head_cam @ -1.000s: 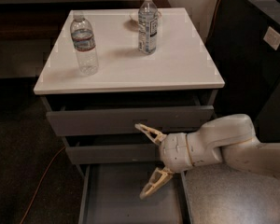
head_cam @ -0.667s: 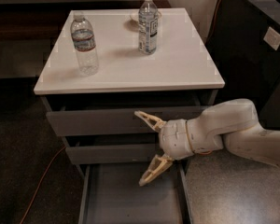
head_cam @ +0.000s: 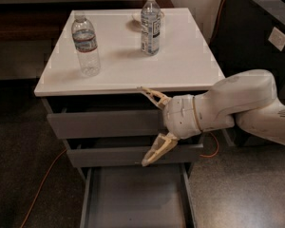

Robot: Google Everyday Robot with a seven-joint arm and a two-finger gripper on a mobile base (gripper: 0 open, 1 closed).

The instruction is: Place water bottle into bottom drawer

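Observation:
The water bottle [head_cam: 85, 44] stands upright on the left of the white cabinet top [head_cam: 180, 65]; it is clear and ribbed with a white cap and a white-and-blue label with a red band. The bottom drawer [head_cam: 133, 198] is pulled out, showing its grey tray with nothing in it. My gripper [head_cam: 149, 126] is open and empty, its two tan fingers spread wide in front of the top and middle drawer fronts, right of centre. It is below the tabletop edge and well to the right of and lower than the bottle.
A taller slim bottle [head_cam: 150, 23] with a blue-white label stands at the back middle of the top, in front of a small dish. A dark counter [head_cam: 256, 27] stands to the right. An orange cable [head_cam: 42, 184] lies on the floor at left.
The gripper and arm have risen, from in front of the lower drawers to just under the tabletop edge. The fingers stay spread. The bottles and drawer have not moved.

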